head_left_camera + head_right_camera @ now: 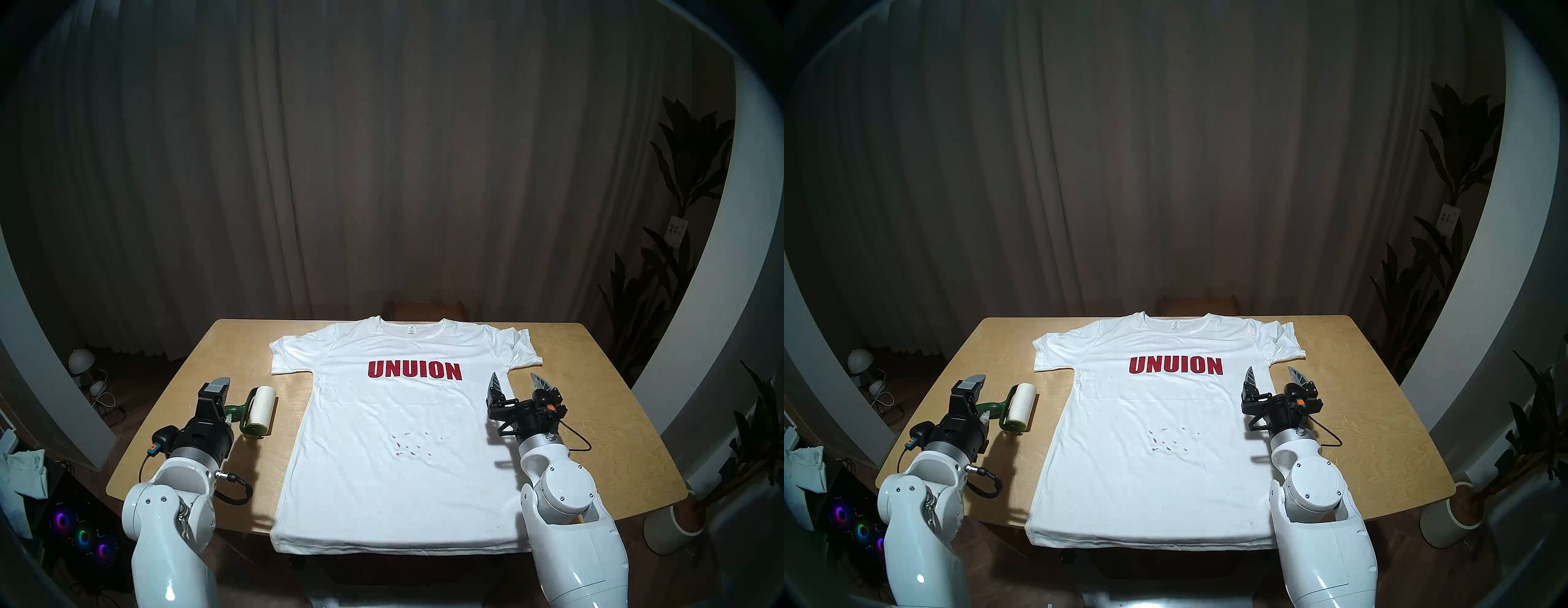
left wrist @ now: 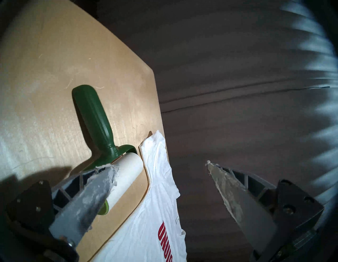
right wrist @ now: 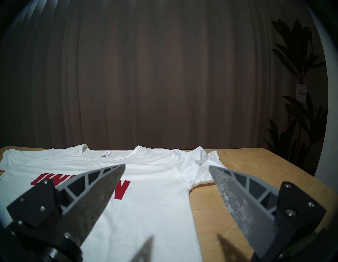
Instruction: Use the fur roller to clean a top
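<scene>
White robot arms frame the near table edge; both the left gripper (image 1: 217,392) and the right gripper (image 1: 518,384) stand spread, empty. Nothing is cleaned yet — red flecks (image 1: 409,443) dot the white "UNUION" T-shirt (image 1: 399,424), and the green-handled white lint roller (image 1: 254,411) lies on the wooden table (image 1: 602,382) at the shirt's 9 o'clock. Its handle is hidden behind the left gripper in the head views — contact unclear.

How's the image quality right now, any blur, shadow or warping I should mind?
Head views: sharp, table lit, room dim, edges bowed by fisheye. Left wrist view: turned on its side, streaked blur at right, dark shadow lower left beside the roller. Right wrist view: level, shirt clear, blurred left rim, finger shadows at bottom.
</scene>
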